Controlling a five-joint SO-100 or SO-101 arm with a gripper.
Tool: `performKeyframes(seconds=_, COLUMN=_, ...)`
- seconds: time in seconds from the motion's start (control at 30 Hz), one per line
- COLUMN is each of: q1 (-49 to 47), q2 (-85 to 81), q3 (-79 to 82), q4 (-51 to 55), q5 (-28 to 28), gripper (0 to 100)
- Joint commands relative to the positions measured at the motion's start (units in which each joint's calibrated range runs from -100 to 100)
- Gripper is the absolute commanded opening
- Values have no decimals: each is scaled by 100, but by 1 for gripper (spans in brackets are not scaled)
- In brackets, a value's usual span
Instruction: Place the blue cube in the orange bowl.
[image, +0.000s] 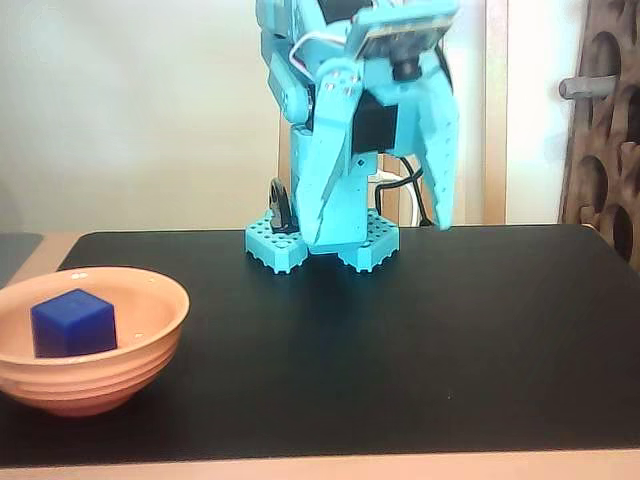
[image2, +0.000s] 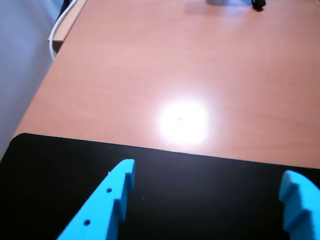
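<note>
1. On my fixed view, the blue cube (image: 73, 322) sits inside the orange bowl (image: 150, 345), resting on the bowl's inner floor, a little left of its middle, one corner edge turned toward the camera.
2. The orange bowl stands upright at the left end of the black mat (image: 420, 340), near the front edge, its left side cut off by the picture's border.
3. Nothing touches the cube; I see the gripper (image: 385, 232) well apart from it, hanging over the back of the mat near the arm's base (image: 320, 245).
4. The jaws are spread wide with nothing between them; on my wrist view the gripper (image2: 215, 182) shows two turquoise fingertips far apart, only black mat (image2: 200, 200) in the gap.
5. Beyond the mat's edge, the wrist view gives me the wooden tabletop (image2: 190, 65) with a bright glare spot, and a white cable (image2: 62, 22) at the upper left corner.
</note>
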Motion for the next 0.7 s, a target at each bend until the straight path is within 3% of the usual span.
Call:
performKeyframes(seconds=0.0, q1=274, q2=-420, q3=148, q4=5, q5=-22, gripper=33)
performKeyframes(seconds=0.67, q1=816, q2=-1127, q3=1101, q4=57, q5=-17, gripper=33)
